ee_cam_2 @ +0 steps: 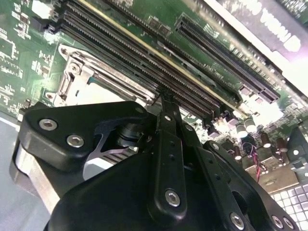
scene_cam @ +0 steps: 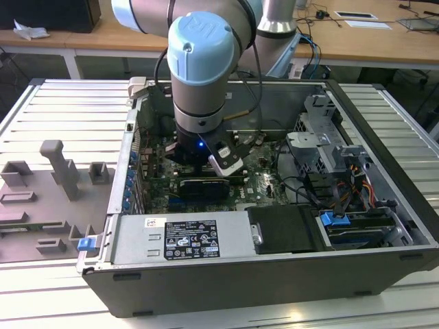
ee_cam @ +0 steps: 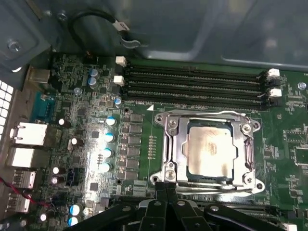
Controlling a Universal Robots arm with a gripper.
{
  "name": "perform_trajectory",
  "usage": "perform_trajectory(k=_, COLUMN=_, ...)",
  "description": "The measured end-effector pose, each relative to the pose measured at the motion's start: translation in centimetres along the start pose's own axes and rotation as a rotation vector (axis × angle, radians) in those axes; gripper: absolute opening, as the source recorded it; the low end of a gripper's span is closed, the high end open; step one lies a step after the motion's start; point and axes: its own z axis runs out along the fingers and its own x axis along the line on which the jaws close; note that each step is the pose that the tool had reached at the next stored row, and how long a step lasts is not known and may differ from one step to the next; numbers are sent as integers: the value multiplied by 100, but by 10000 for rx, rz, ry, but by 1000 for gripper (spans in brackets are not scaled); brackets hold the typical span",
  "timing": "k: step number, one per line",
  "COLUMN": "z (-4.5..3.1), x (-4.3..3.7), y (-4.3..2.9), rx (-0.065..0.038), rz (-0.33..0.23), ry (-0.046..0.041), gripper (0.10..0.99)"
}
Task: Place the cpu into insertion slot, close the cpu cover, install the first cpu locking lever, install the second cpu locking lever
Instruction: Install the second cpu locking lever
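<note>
The cpu (ee_cam: 210, 153) sits in the insertion slot (ee_cam: 179, 144), the cpu cover (ee_cam: 173, 130) down. The gripper (ee_cam: 166, 185), fingertips pressed together, hovers at the socket's edge; levers likely need slow, steady pressure

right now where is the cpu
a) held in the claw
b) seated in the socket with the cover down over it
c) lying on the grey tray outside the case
b: in the first wrist view the cpu sits in the insertion slot, framed by the cpu cover.
</note>
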Motion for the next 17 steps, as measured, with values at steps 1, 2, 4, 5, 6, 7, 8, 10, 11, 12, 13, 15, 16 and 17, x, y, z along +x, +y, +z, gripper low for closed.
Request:
perform_trajectory(k=1, z=4, x=6, y=-1, rx=-41, rz=0, ry=-4, gripper=106)
perform_trajectory(k=2, z=10, x=13, y=-2, rx=-60, rz=-1, ry=-7, gripper=106)
perform_trajectory(k=4, z=19, x=32, y=-4, rx=-97, rz=1, ry=-10, gripper=106)
perform_trajectory(k=5, z=22, x=34, y=-4, rx=-107, rz=0, ry=-11, gripper=106)
perform_trajectory(k=6, z=27, x=36, y=-6, rx=-116, rz=-1, ry=-10, gripper=106)
perform_trajectory(k=7, z=36, x=38, y=-9, rx=-132, rz=-1, ry=-12, gripper=106)
perform_trajectory(k=8, z=43, x=40, y=-11, rx=-147, rz=1, ry=-11, gripper=106)
perform_trajectory(k=10, z=60, x=42, y=-13, rx=-220, rz=4, ry=-20, gripper=106)
perform_trajectory(k=11, z=64, x=42, y=-15, rx=-251, rz=3, ry=-23, gripper=106)
perform_trajectory(k=12, z=64, x=43, y=-15, rx=-275, rz=3, ry=-24, gripper=106)
perform_trajectory(k=13, z=64, x=44, y=-14, rx=-301, rz=4, ry=-26, gripper=106)
perform_trajectory(k=15, z=57, x=45, y=-12, rx=-308, rz=2, ry=-28, gripper=106)
perform_trajectory(k=16, z=40, x=46, y=-8, rx=-306, rz=3, ry=-27, gripper=106)
perform_trajectory(k=17, z=25, x=45, y=-3, rx=-309, rz=2, ry=-28, gripper=106)
